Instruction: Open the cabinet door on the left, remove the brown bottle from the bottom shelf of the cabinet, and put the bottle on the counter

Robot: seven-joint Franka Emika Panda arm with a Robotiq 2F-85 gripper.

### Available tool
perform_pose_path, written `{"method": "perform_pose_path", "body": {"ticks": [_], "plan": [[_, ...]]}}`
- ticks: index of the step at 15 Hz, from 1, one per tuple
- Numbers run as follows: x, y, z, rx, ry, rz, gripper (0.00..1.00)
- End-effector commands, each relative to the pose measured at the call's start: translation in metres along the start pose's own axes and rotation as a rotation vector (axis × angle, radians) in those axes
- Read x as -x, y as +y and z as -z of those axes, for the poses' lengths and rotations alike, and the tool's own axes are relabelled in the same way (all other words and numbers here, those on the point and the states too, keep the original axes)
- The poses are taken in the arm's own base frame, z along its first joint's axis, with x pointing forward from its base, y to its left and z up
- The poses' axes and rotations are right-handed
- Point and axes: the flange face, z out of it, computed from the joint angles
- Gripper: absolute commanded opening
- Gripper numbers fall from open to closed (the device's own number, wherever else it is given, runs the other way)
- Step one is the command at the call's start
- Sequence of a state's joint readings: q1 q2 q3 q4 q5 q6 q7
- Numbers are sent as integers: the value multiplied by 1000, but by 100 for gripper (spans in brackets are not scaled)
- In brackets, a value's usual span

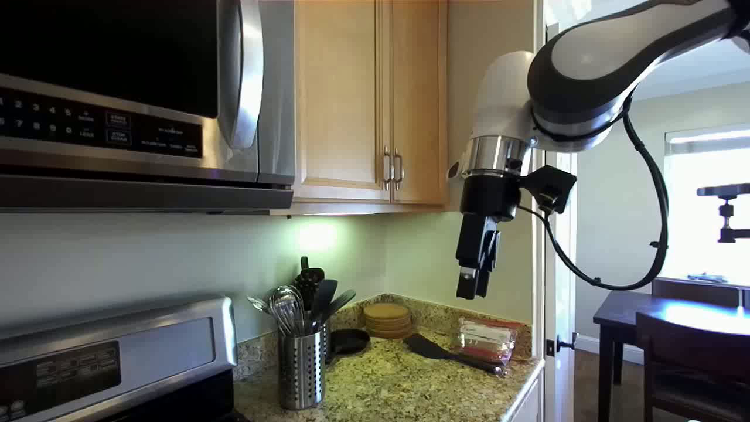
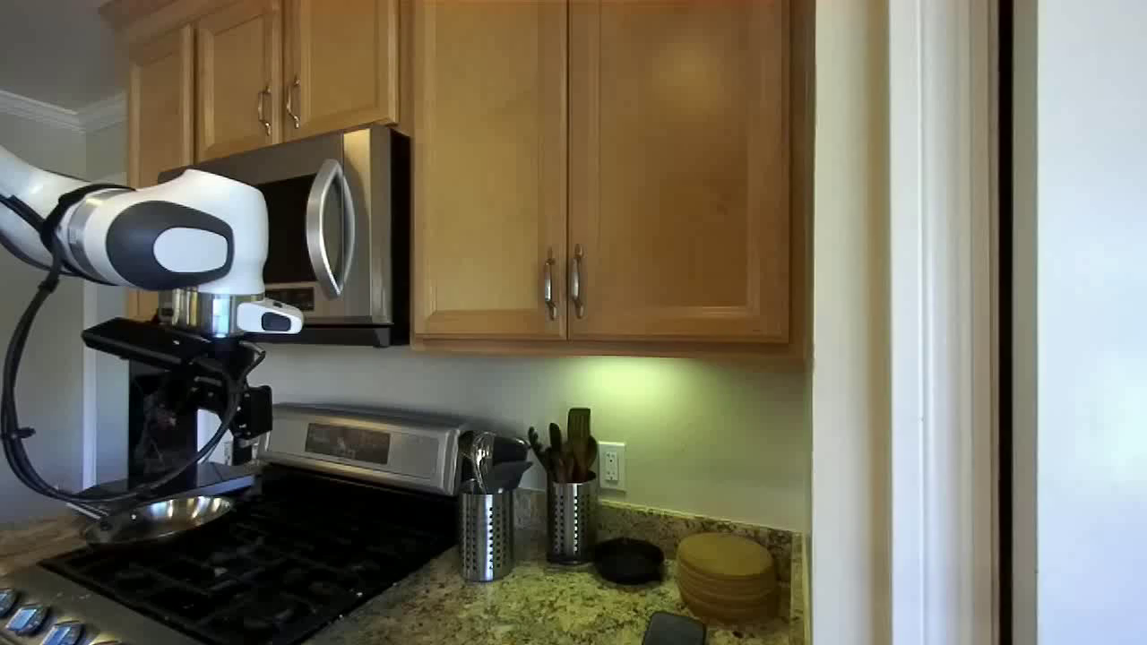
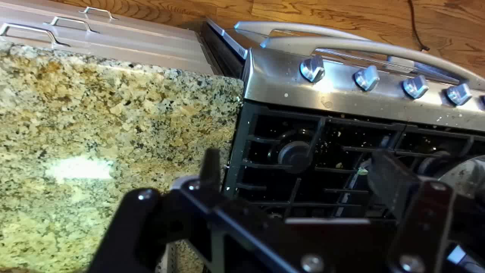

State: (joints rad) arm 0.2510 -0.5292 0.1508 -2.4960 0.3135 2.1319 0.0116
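The cabinet door on the left [image 1: 340, 99] is closed, flush beside its neighbour, as the left cabinet door [image 2: 488, 170] also appears from the front. A vertical metal handle [image 1: 387, 167] sits near its lower right edge. The cabinet [image 2: 676, 161] hides its shelves, and the brown bottle is not in sight. My gripper [image 1: 476, 290] points downward, well apart from the door. In the wrist view the gripper [image 3: 297, 157] is open over the stove near the counter's edge, its fingers [image 3: 211, 167] wide apart with nothing between them. Speckled granite forms the counter [image 3: 113, 117].
A steel microwave [image 2: 367, 224] adjoins the cabinet above the stove [image 2: 296, 546], which carries a pan [image 2: 161, 521]. Steel utensil holders [image 1: 302, 369] stand on the counter. Round tan mats [image 1: 387, 319], a black spatula [image 1: 430, 347] and a plastic packet [image 1: 486, 340] lie towards the corner.
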Motion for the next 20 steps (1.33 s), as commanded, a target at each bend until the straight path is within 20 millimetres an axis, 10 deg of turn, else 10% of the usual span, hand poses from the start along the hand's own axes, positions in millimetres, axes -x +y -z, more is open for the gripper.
{"method": "perform_pose_path", "body": {"ticks": [1,9,20], "plan": [[0,0,1,0,-1,0,100],[-10,9,-5,56,8,-25,100],[-124,100,38,398,169,65,100]]}}
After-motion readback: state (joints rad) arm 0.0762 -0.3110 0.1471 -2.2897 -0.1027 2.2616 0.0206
